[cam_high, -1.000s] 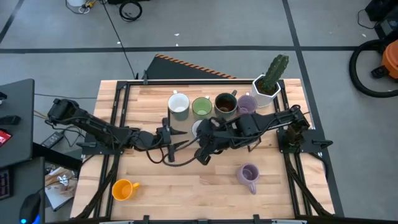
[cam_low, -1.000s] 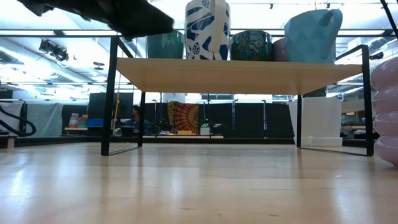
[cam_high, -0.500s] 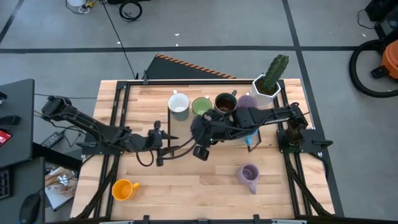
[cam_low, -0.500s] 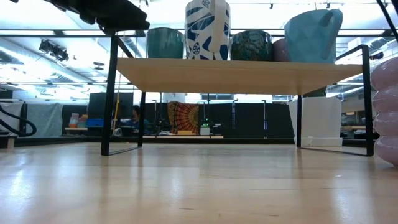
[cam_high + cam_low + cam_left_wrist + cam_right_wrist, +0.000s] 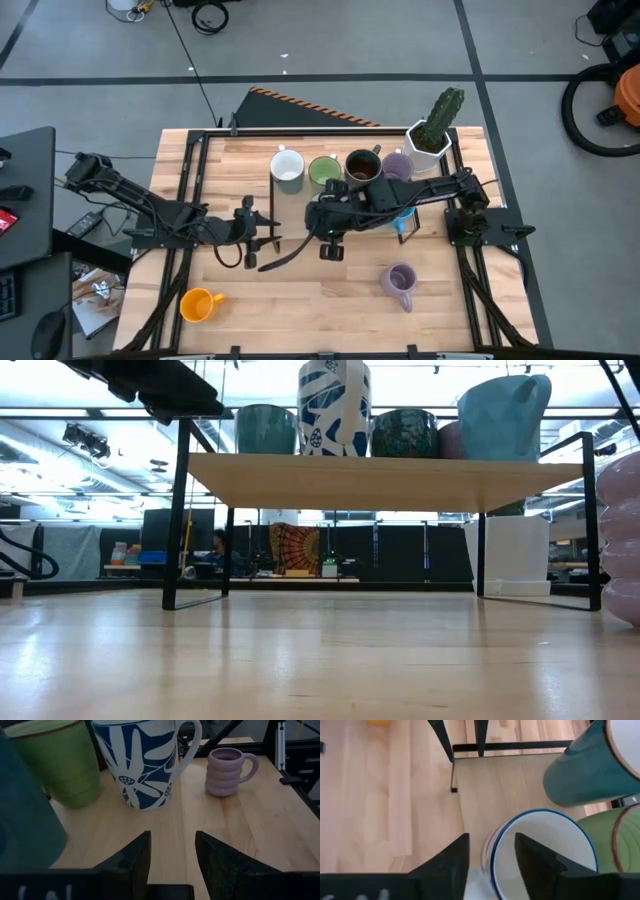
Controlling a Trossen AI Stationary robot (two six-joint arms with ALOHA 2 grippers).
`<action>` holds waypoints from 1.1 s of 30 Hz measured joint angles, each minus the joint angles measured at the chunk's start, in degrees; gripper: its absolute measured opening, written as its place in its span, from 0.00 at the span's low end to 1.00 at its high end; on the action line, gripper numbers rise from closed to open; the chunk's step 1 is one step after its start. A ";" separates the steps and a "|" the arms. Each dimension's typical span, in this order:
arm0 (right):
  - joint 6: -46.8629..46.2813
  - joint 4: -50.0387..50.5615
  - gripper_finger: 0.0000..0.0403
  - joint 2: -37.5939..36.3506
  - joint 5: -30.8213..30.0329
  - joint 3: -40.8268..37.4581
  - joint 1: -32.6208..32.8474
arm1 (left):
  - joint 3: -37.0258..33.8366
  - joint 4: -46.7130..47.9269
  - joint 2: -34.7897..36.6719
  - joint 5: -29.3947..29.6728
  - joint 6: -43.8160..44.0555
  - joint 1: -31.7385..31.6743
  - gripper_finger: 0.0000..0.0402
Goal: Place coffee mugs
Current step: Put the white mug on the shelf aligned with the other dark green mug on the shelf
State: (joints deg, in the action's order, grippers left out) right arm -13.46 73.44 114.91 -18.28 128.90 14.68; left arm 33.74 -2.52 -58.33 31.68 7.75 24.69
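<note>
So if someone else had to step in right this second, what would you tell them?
Left gripper: open, empty, high over the table, facing the mugs.
Right gripper: open, its fingers either side of the white-and-blue mug rim.
Seemingly placed: white mug, green mug, brown mug and a lavender mug, in a row at the back beside the cactus pot.
Likely left: orange mug and second lavender mug near the front, and blue mug partly under the right arm.
</note>
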 joint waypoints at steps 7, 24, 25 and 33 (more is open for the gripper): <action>-1.78 1.40 0.57 0.83 -0.66 0.00 -1.03 | 0.00 0.76 0.00 0.02 0.72 -0.14 0.40; -6.13 4.85 0.50 1.38 4.33 -1.51 -4.85 | 0.00 0.74 -0.02 0.02 0.74 -0.07 0.40; -6.48 5.26 0.49 1.38 4.92 -1.51 -5.07 | 0.00 0.74 -0.02 0.02 0.72 -0.07 0.40; -10.79 9.99 0.46 1.38 6.38 -1.53 -5.43 | 0.00 0.79 -0.02 0.01 0.59 -0.07 0.40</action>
State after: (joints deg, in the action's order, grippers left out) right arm -24.25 83.43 116.29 -11.90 127.37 9.25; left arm 33.74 -1.74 -58.35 31.69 8.34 24.62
